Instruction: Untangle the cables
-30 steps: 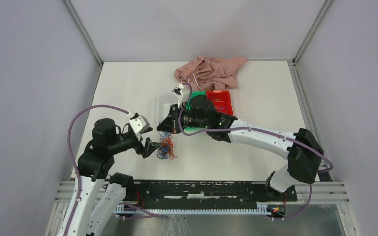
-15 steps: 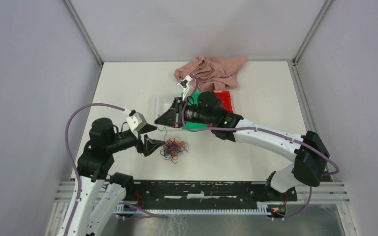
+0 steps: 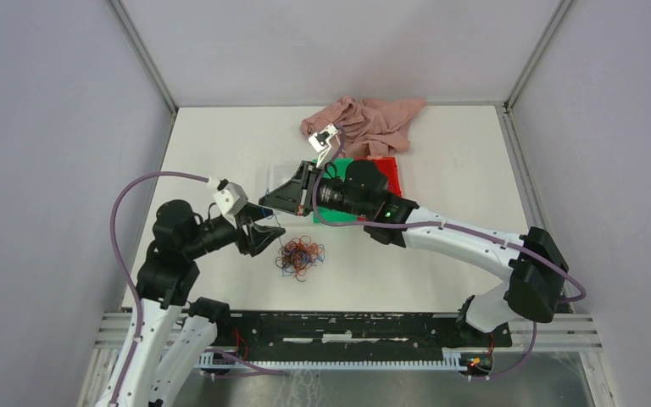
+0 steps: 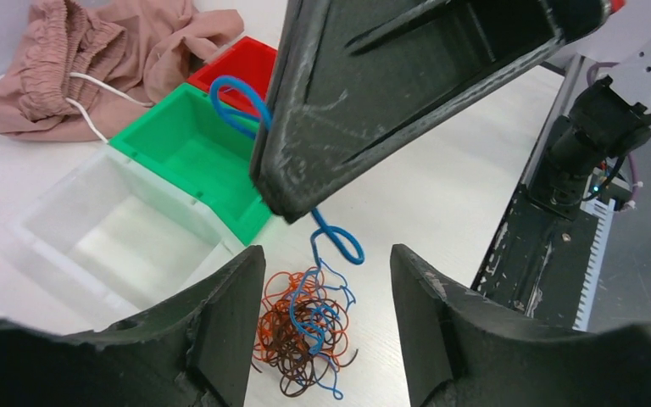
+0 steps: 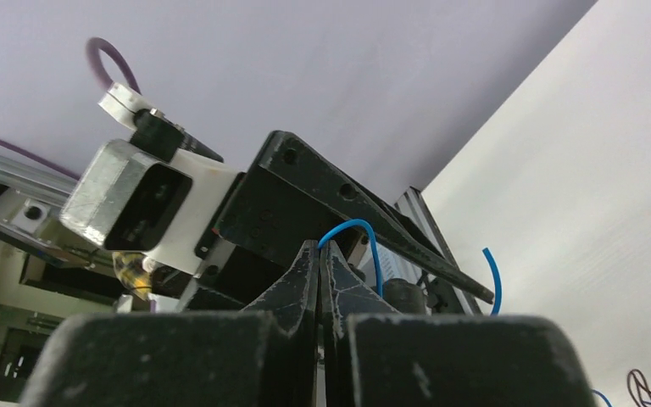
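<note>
Right pincer (image 5: 318, 254) is pressed together on a blue cable (image 4: 339, 248). The cable loops out above the tips and curls down below them into the tangle of cables (image 3: 299, 255) on the table (image 3: 220, 144). That arm stretches in long from the right, pincer raised off the table. Left pincer (image 4: 324, 259) is spread and holds nothing. The tangle lies just ahead of and below its fingers. Its arm is bent, pointing right.

White table (image 3: 441, 254): cables (image 3: 298, 256) tangled near front; clear, green, red bins (image 4: 195, 153) mid-table; pink cloth (image 3: 364, 123) at back.
</note>
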